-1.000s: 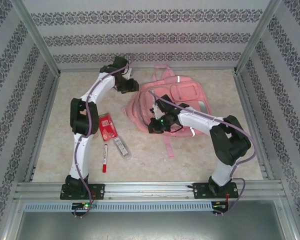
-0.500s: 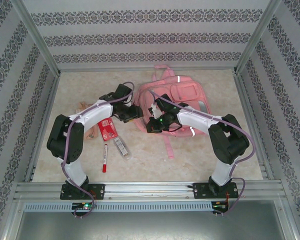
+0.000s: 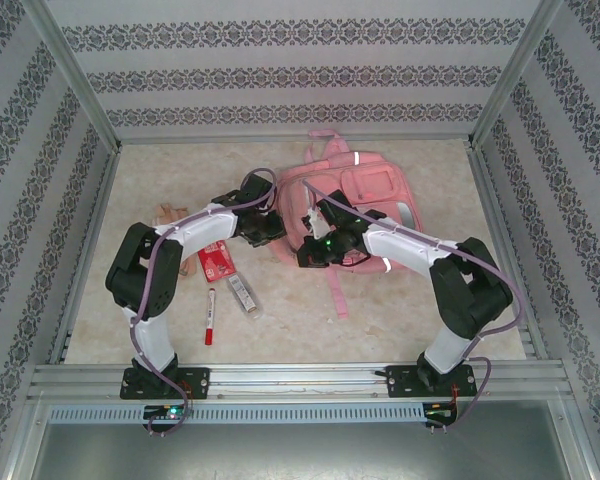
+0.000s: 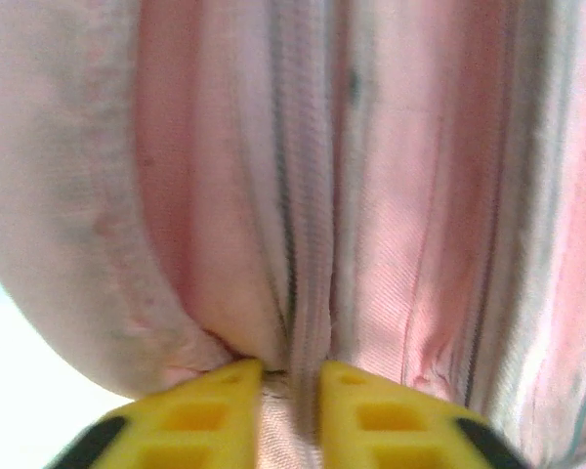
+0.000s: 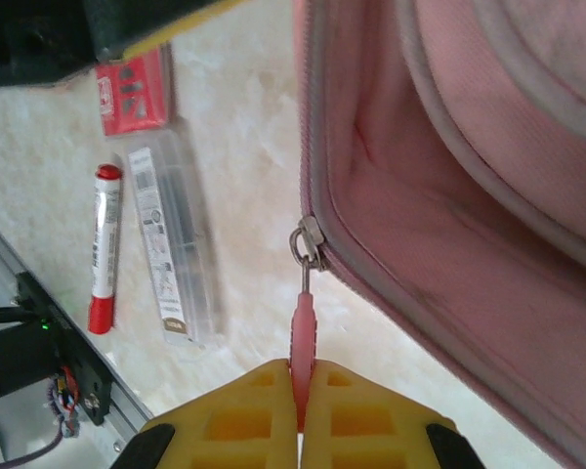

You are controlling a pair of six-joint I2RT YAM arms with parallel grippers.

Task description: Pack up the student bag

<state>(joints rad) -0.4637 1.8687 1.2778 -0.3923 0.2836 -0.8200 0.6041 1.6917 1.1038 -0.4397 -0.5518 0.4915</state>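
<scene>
The student bag (image 3: 370, 190) is a large, soft, pink fabric backpack. It lies flat, right of centre, front pockets up, top handle toward the far wall. Silver reflective strips (image 3: 356, 158) mark the front. One strap (image 3: 337, 290) trails toward the near edge. The pink zipper pull (image 5: 304, 337) extends straight from its slider at the bag's left edge.

Left arm (image 3: 195, 225) and right arm (image 3: 402, 246): white links, black joints; mauve cables (image 3: 152, 275) alongside; fingers (image 4: 215, 420) yellow, waffle-pocketed; black bases (image 3: 163, 382) at frame bottom.
</scene>
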